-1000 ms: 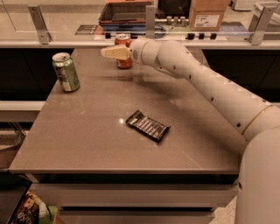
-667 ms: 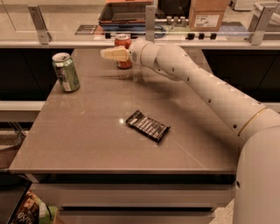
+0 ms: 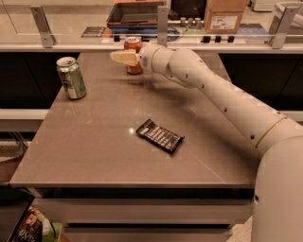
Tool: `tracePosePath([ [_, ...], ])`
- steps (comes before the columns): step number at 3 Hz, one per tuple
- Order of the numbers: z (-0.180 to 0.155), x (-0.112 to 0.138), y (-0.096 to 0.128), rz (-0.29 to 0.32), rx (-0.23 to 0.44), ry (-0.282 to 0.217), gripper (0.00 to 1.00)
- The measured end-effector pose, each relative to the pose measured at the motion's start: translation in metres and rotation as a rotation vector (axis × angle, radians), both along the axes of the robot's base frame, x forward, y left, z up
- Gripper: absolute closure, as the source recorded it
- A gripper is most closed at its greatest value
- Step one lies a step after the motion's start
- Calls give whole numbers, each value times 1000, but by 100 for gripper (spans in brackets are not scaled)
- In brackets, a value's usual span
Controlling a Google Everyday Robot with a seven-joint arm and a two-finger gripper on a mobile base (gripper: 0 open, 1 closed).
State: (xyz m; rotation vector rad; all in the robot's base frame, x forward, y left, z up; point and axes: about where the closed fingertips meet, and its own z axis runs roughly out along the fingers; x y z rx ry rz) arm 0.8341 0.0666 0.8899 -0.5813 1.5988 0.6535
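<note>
1. Gripper [image 3: 124, 57] sits at the table's far edge, about 11 o'clock from table centre, and points toward 9 o'clock. Clenched or released: cannot tell.
2. Red can [image 3: 133, 44] is right at the gripper, on its 12 to 1 o'clock side. The gripper crosses in front of the can's middle. Whether they touch or are only just beside each other cannot be told.
3. Progress, judged from how things lie: the red can stands upright with its base on the table [image 3: 94, 146], not lifted and not tipped. Nothing shows a firm grasp.
4. Arm [image 3: 222, 99] runs from the gripper toward 4 o'clock, low over the table's right half, to the robot body at the frame's lower right.
5. Bar [image 3: 160, 135], in a dark wrapper, lies flat near table centre, at 5 o'clock from the gripper and well apart from it. Untouched.
6. Green can [image 3: 71, 78] stands upright at 8 o'clock from the gripper, near the table's left edge, apart from everything.
7. Containers: both cans are upright and their contents cannot be seen. Whether the tops are opened cannot be told.
8. A box [image 3: 226, 16] sits behind the far counter at 1 o'clock, closed. A dark tray [image 3: 135, 14] is at 12 o'clock, and what is in it is unclear.
</note>
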Motion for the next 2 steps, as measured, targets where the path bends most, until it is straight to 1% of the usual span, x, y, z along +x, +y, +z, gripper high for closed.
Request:
tracePosePath([
  [2, -1, -1, 5, 7, 1, 1, 64],
])
